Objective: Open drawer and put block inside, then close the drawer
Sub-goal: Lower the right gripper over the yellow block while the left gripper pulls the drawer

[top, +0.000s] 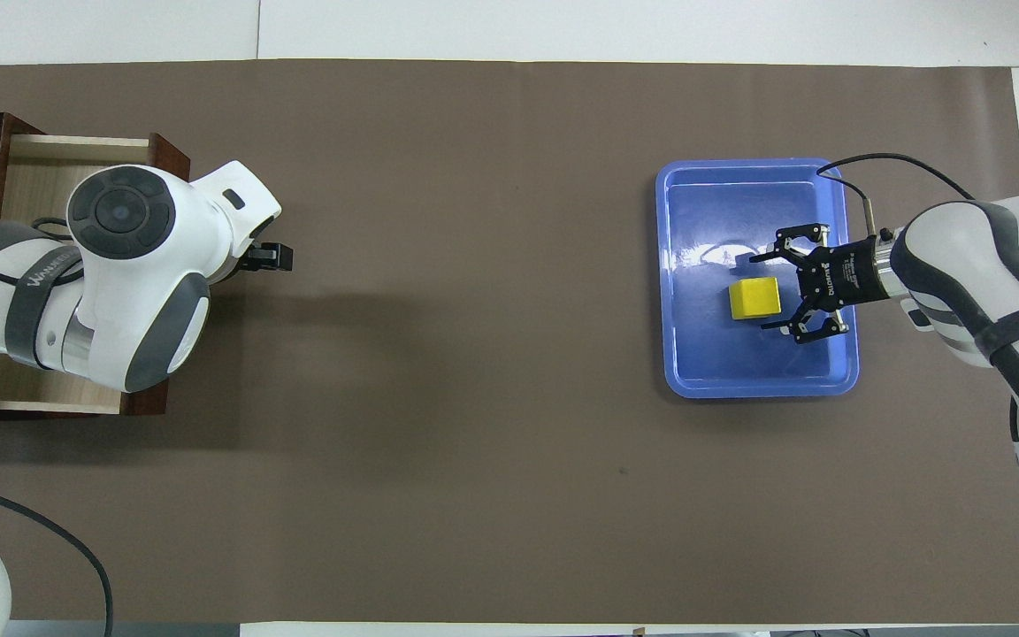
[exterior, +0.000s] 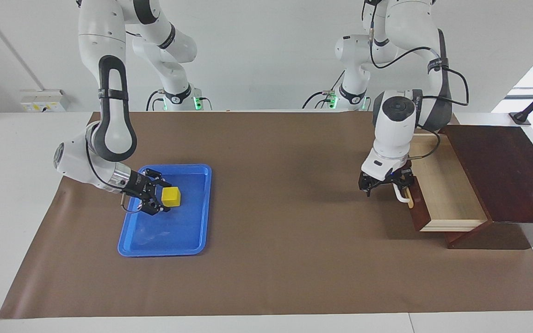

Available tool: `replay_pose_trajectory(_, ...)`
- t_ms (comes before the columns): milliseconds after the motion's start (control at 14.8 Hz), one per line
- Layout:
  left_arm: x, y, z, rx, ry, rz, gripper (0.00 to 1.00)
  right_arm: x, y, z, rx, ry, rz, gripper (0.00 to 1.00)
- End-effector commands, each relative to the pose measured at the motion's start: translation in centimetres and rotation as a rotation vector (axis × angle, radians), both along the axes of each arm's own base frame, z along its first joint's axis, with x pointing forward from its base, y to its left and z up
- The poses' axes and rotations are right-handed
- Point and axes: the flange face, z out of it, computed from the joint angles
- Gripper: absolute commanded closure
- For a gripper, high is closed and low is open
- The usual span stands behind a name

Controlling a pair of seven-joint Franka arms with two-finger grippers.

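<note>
Straddling block [exterior: 171, 196] with right gripper [exterior: 157, 200] spread wide; likely light, rigid; grip flat side faces. Left gripper [exterior: 383, 186] at drawer [exterior: 442, 194] handle, seemingly spread.

You see drawer [exterior: 447, 194] pulled out, left gripper [exterior: 383, 185] at its white handle [exterior: 403, 194]; right gripper [exterior: 155, 194] open beside yellow block [exterior: 171, 196] in blue tray [exterior: 164, 236].
</note>
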Motion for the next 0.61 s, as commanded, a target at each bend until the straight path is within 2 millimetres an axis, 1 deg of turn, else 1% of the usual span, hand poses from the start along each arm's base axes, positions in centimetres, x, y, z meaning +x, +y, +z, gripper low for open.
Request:
replay_pose_trajectory(0, 0.3, -1.3, -0.1, -0.026, 0.002, 0.02, 0.0, -0.5, -0.4, -0.6, 0.003, -0.032, -0.013, 0.0)
replay_pose_trajectory(203, 0.4, -1.0, -0.2, -0.023, 0.007, 0.026, 0.0, -0.5, -0.4, -0.8, -0.005, -0.035, -0.019, 0.0)
replay_pose_trajectory(271, 0.4, -1.0, -0.2, -0.021, 0.01, 0.027, 0.0, -0.8, -0.4, -1.1, -0.006, -0.03, -0.02, 0.0)
replay_pose_trajectory(407, 0.8, -0.5, 0.7, -0.012, 0.02, 0.041, 0.0, -1.2, -0.6, -1.6, -0.02, -0.032, -0.032, 0.0)
replay_pose_trajectory(475, 1.2, -0.2, 1.5, -0.007, 0.022, 0.051, 0.0, -1.3, -0.6, -1.6, -0.022, -0.033, -0.033, 0.0)
replay_pose_trajectory(542, 1.6, 0.1, 1.6, -0.002, 0.032, 0.057, 0.0, -1.3, -0.6, -1.6, -0.022, -0.035, -0.029, 0.0)
